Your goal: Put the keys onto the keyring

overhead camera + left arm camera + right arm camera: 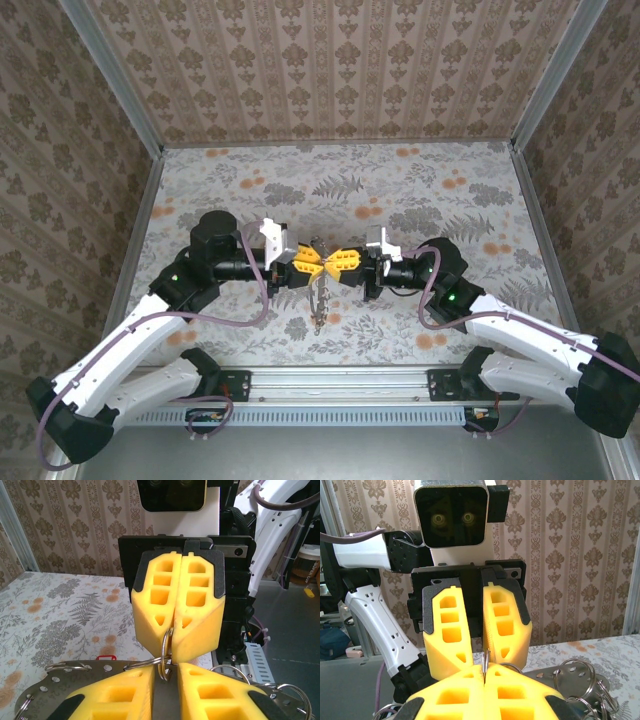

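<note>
Above the middle of the table (400,190), the right gripper (336,263) is closed tight on the keyring (166,652). The left gripper (312,264) meets it tip to tip, narrow around that ring, but I cannot tell if it grips.

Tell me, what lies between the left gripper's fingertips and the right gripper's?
The keyring, its thin ring nipped by the right gripper; the left wrist view shows it.
</note>
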Controlling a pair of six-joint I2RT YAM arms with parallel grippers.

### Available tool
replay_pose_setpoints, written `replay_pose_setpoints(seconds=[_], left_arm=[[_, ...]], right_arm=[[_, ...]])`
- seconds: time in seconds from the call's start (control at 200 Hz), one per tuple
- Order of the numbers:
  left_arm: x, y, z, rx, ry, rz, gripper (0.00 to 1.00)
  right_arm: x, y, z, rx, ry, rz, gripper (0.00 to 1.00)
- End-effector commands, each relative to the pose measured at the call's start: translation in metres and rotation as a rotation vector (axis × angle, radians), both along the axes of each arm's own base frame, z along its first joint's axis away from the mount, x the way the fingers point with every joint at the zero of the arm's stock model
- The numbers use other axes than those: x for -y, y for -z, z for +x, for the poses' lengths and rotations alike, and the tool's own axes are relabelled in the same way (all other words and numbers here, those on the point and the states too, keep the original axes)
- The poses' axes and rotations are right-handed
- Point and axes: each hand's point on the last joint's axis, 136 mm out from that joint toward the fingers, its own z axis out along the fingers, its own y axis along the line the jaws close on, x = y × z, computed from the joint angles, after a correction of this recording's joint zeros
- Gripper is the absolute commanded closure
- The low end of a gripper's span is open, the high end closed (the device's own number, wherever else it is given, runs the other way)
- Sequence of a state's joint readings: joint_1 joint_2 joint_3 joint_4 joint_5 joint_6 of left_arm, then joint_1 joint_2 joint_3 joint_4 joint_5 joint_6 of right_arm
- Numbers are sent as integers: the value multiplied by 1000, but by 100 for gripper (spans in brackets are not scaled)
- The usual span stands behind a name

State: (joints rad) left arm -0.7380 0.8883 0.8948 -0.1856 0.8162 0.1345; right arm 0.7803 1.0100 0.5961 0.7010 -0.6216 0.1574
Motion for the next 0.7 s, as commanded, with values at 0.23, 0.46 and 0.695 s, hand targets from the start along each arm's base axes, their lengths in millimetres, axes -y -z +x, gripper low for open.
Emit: replay_pose_setpoints(seconds=[0.23, 0.46, 0.695], left_arm=[[5, -13, 2, 45, 21, -53, 94], [3, -6, 1, 40, 28, -30, 100], [-2, 8, 5, 9, -11, 12, 100]], right_arm=[[-12, 25, -7, -36, -64, -86, 100], [-14, 34, 3, -53, -21, -110, 100], [-1, 33, 10, -94, 75, -155, 63]])
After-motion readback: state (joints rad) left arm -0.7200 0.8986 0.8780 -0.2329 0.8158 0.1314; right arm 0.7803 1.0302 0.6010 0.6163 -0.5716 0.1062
